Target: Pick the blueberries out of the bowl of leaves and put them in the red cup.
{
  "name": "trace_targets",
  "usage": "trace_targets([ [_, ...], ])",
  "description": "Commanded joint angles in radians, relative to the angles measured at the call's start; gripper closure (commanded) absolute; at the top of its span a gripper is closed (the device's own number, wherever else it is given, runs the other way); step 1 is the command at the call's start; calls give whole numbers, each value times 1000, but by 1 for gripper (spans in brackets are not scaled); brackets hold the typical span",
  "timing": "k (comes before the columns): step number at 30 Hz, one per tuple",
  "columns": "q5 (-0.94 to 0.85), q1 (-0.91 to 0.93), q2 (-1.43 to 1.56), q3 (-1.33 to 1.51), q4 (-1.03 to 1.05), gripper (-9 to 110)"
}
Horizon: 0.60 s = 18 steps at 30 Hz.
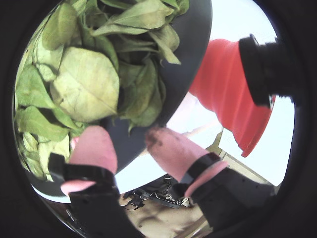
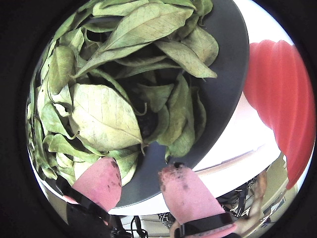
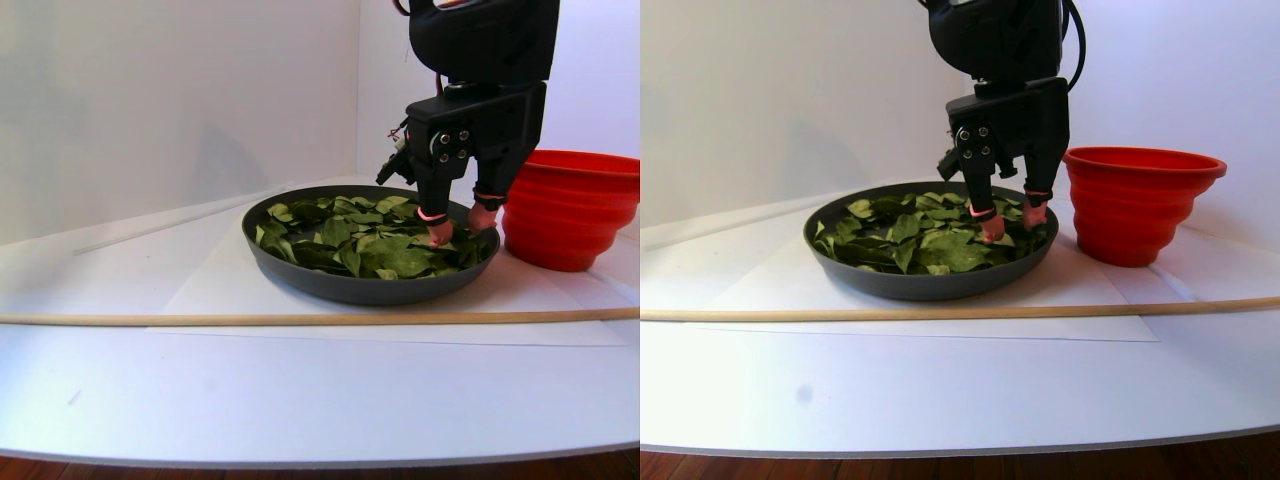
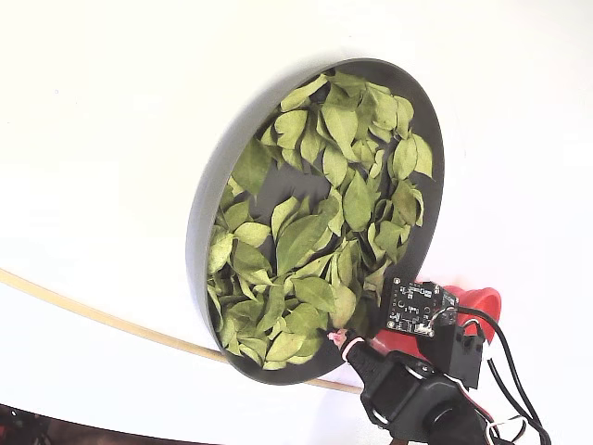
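Observation:
The dark grey bowl [image 3: 360, 290] [image 4: 199, 232] is filled with green leaves [image 3: 370, 235] [image 4: 306, 241]. No blueberries show in any view; they are hidden among the leaves or out of view. My gripper [image 3: 461, 227] [image 1: 126, 136] [image 2: 138, 171] stands open at the bowl's edge nearest the red cup [image 3: 570, 215] [image 4: 482, 301]. Its pink, dark-stained fingertips [image 2: 181, 186] are low over the leaves [image 2: 104, 114] with nothing between them. In both wrist views the bowl's rim [image 1: 193, 59] [image 2: 228, 74] runs just past the tips, and the red cup [image 1: 228, 84] [image 2: 282, 99] is at the right.
A thin wooden stick [image 3: 300, 318] [image 4: 93, 311] lies across the white table in front of the bowl. A white paper sheet [image 3: 200, 290] lies under bowl and cup. The cup stands close beside the bowl, and white walls [image 3: 150, 100] rise behind.

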Motion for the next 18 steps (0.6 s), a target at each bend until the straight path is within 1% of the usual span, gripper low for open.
trace_targets([
  [1, -11, 11, 9, -37, -29, 87],
  [18, -31, 20, -71, -74, -71, 87],
])
